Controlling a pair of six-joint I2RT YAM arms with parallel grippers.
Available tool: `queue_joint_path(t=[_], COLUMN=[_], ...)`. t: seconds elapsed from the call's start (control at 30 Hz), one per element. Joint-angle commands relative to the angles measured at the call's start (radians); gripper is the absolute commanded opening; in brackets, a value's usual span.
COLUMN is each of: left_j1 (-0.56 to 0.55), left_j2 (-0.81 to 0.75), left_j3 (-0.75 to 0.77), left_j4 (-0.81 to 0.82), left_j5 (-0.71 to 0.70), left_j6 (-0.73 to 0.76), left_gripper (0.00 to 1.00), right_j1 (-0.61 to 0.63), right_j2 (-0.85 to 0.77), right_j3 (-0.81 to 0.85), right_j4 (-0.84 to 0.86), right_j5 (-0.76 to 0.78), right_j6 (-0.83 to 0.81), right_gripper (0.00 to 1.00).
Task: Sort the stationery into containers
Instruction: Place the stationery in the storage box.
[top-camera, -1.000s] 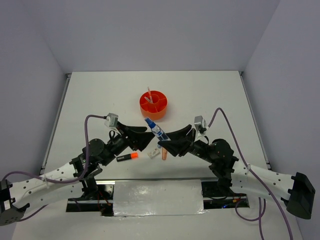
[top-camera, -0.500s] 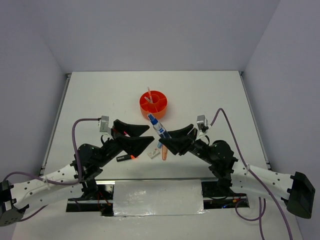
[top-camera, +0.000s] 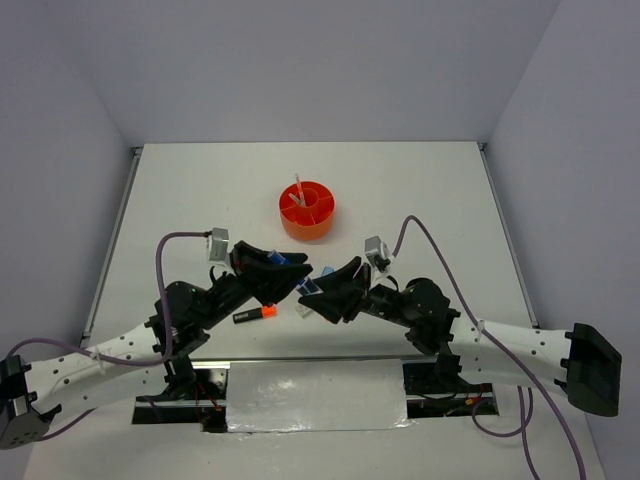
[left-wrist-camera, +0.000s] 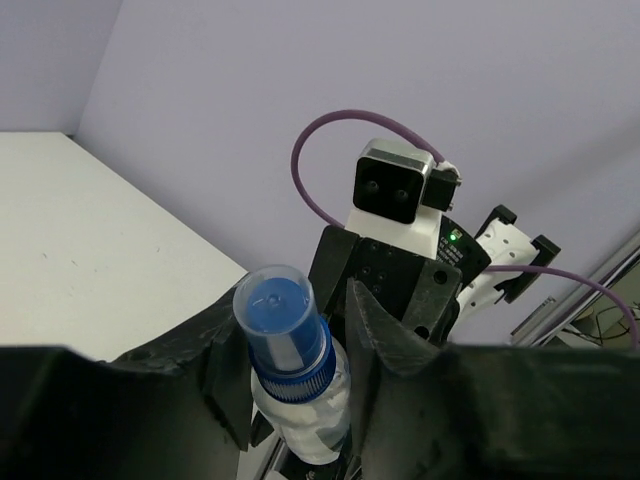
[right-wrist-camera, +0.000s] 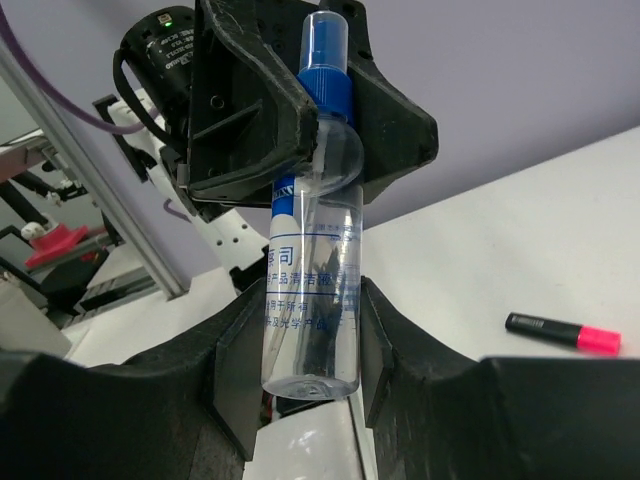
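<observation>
Between the right gripper's (right-wrist-camera: 310, 335) closed fingers the blue-capped clear plastic marker bottle (right-wrist-camera: 312, 270) is clamped; its shoulder is flanked by the left gripper (left-wrist-camera: 298, 312), which grips it too.

A flat white matte tabletop (top-camera: 200, 190) fills the floor of the overhead view. It is boxed in by three plain pale lavender-grey walls: a back wall (top-camera: 320, 60), a left wall (top-camera: 50, 200) and a right wall (top-camera: 580, 180). A thin grey metal rail (top-camera: 112, 240) runs along the tabletop's left edge, and a matching rail (top-camera: 510, 240) lines the right edge. In the middle of the near edge lies a rectangular silvery reflective sheet (top-camera: 315, 393), with dark gaps just beside its two ends. In the right wrist view a slanted silver metal bar (right-wrist-camera: 90, 185) crosses the left side, with a small red plastic piece (right-wrist-camera: 50, 240) near it — too blurred to identify.
</observation>
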Motion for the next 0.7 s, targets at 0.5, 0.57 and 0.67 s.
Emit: queue_joint_path(t=[0.5,0.57,0.67], left_j1=[-0.007,-0.007,-0.007], left_j2=[0.107,0.096,0.07], left_j3=[0.345,0.351,0.333], left_j4=[-0.415,-0.449,-0.486], left_j5=[0.508,0.535,0.553], left_j6=[0.346,0.378,0.415], left_gripper=[0.0,0.0,0.0], right_j1=[0.017,0.014,0.014], right_j2=[0.01,-0.046,-0.143], right_j3=[0.236,0.245,0.251], right_j4=[-0.4,-0.495,-0.622], right_j5=[-0.328,-0.303,-0.262], right_j6=[-0.199,-0.231,-0.268], right_gripper=[0.58,0.61,0.64])
